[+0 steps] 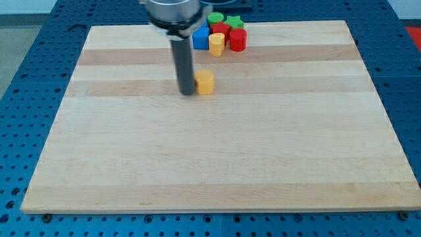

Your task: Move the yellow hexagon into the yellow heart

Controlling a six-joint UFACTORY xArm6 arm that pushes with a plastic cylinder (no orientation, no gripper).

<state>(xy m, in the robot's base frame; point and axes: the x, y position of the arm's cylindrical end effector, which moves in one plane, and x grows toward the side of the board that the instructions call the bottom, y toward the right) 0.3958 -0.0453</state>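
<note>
Tip: my tip (187, 93) is resting against the yellow hexagon (206, 82), on its view-left side; no fingers here, just a bare rod.
Hexagon: sitting alone on the wooden board (217, 164).
Heart: the yellow heart (216, 43) is sitting toward the view's top, crowding a blue block (200, 38), red blocks (237, 39) and green blocks (235, 22).

My tip (187, 93) sits against the view's left side of the small yellow hexagon block (206, 82). Between it and the yellow heart block (216, 43) the pale wooden board (197, 158) lies open. Blue (200, 38), red (237, 40) and green (216, 18) blocks crowd the heart.
</note>
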